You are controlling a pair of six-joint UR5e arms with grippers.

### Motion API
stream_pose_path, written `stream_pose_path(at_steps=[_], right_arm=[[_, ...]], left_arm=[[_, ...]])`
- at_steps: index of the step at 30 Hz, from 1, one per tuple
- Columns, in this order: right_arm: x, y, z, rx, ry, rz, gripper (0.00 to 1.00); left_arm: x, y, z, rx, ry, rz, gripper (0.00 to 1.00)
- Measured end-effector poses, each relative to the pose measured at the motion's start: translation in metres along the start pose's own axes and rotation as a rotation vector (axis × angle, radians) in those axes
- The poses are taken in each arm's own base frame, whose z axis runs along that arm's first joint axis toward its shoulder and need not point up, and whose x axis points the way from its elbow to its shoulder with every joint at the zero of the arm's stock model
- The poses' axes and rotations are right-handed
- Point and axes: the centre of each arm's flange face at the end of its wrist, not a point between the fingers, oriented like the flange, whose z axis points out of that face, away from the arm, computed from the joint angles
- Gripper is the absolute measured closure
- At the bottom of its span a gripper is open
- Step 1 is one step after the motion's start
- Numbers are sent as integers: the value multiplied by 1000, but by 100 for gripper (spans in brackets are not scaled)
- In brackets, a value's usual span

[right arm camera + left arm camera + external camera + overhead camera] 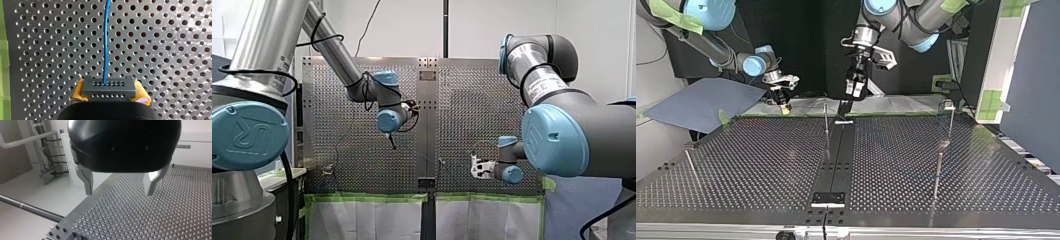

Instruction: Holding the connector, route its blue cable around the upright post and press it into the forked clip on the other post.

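My right end effector [110, 96] clamps the connector [109, 86] so its blue cable [106, 37] runs straight for routing — my left end effector [120, 185] hangs wide, empty.

— Where is my left claw [392, 145]?
— Over the perforated worktop [472, 110], just left of its middle seam, pointing down.
— And my right claw [473, 166]?
— Lower in the view, near the edge lined with green tape [367, 197], reaching in from the right, well apart from the left one.
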Motion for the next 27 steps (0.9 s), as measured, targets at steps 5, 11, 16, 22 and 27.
stream_pose_path(at_steps=[5,11,16,22,27], right_arm=[[0,0,0,-3,-1,0,98],[0,5,-1,-25,-3,0,98],[-1,14,-2,-70,-7,-9,98],[-2,22,-4,-100,-26,-27,98],[2,31,-6,-125,-36,-32,98]], left_arm=[[1,9,-18,-9,18,50,0],[7,21,-36,-16,22,95,0],[12,30,-52,-18,24,118,0],[21,43,-77,-29,63,147,0],[27,53,-99,-41,104,164,0]])
